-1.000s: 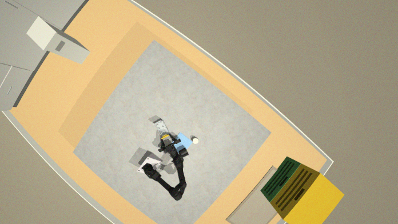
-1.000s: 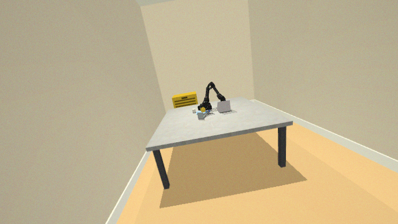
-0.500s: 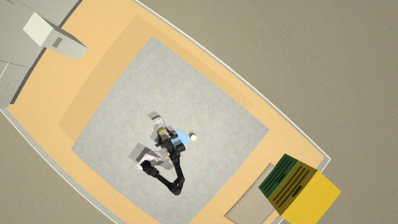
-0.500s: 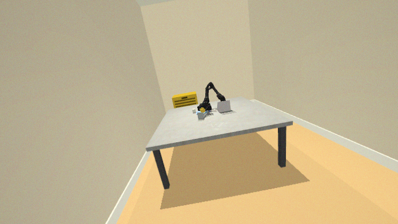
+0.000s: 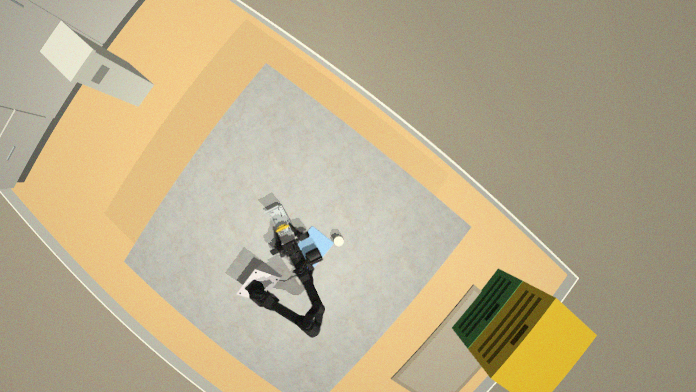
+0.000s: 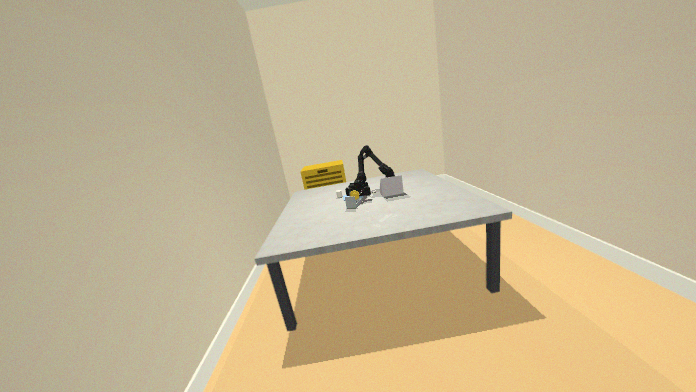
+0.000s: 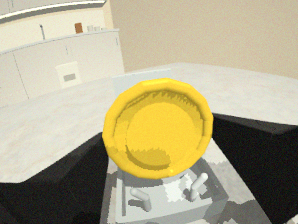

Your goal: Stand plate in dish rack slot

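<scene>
I have the gripper [image 7: 160, 183] clamped across the left and right edges of the round yellow plate [image 7: 158, 127], held upright just above the grey wire dish rack [image 7: 166, 199]; it looks stiff, light and slippery, so rim-edge grip seems right.

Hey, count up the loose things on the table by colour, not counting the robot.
Yellow: 1, the plate gripped in the hand
Grey: 1, the dish rack
Light blue: 1, a flat block
White: 1, a small cylinder
Total: 4
</scene>
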Tool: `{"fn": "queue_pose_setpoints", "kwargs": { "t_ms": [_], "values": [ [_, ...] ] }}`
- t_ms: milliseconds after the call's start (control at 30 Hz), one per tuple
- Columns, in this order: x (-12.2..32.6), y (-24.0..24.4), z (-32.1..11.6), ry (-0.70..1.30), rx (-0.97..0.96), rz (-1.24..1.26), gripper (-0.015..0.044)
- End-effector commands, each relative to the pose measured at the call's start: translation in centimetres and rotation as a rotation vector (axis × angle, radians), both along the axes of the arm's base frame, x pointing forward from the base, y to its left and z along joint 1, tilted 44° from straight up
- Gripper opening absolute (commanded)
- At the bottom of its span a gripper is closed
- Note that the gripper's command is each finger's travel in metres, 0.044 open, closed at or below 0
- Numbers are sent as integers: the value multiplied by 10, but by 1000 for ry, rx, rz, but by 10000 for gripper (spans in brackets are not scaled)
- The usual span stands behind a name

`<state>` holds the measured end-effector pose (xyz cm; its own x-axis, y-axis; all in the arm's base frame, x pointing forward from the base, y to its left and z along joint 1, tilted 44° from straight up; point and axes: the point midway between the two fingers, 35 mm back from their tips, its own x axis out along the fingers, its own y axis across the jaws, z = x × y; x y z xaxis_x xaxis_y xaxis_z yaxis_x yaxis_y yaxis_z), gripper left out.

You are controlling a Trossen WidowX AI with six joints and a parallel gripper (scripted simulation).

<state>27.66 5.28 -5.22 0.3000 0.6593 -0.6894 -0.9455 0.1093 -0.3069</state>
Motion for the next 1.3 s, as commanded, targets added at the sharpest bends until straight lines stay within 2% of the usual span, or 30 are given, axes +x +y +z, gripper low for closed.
{"fn": "queue_pose_setpoints", "kwargs": {
  "t_ms": [0,400,900,1267],
  "values": [
    [1,-5,-6,-5,5,2,0],
    [0,-1,-2,2,0,-2,0],
    [0,-2,-2,0,-1,0,394],
    [0,3,3,2,-3,1,400]
  ]
}}
